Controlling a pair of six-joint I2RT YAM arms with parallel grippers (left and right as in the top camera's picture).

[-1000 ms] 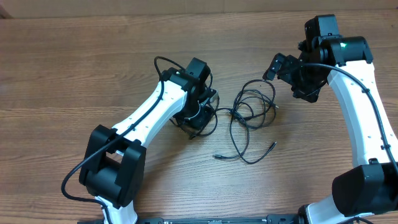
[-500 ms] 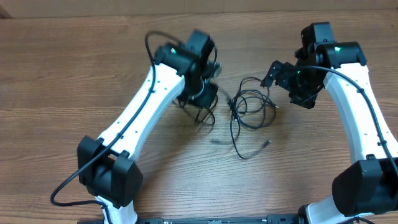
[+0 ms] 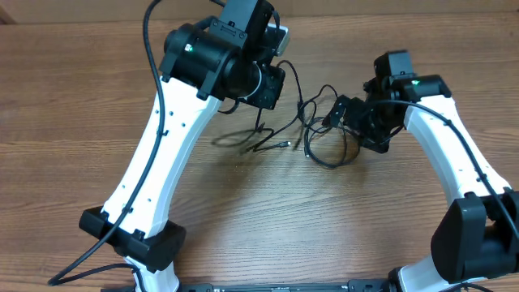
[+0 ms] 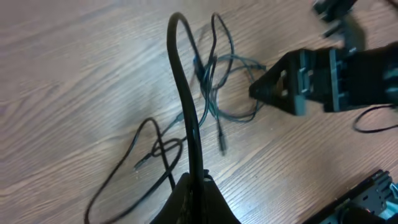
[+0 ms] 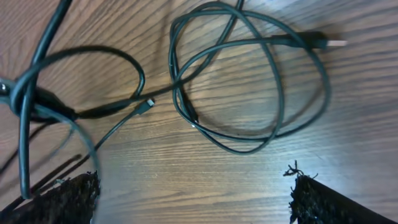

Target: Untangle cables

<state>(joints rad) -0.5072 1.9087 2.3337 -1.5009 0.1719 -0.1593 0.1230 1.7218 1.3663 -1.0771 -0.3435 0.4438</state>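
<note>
The cables [image 3: 320, 154] are thin black cords in loose loops on the wooden table between the arms. My left gripper [image 3: 270, 88] is raised high and shut on one cable [image 4: 186, 106], which hangs in a slack curve from the jaws [image 4: 199, 190] down into the tangle [image 4: 214, 81]. A free loop with a plug end [image 4: 155, 149] trails to the left. My right gripper [image 3: 335, 113] is open and hovers low over the loops [image 5: 249, 81], jaws [image 5: 193, 193] empty. A silvery plug [image 5: 329, 42] lies at the loops' right end.
The right gripper's black body [image 4: 311, 81] shows beside the tangle in the left wrist view. A small plug end [image 3: 281, 144] lies left of the loops. The robot's thicker black wire [image 3: 150, 32] arcs above the left arm. Bare wooden table [image 3: 268, 227] surrounds the cables.
My left arm has risen and swung back with the cable in its jaws, dragging the bundle up and left. My right gripper has moved left and down over the loops.
</note>
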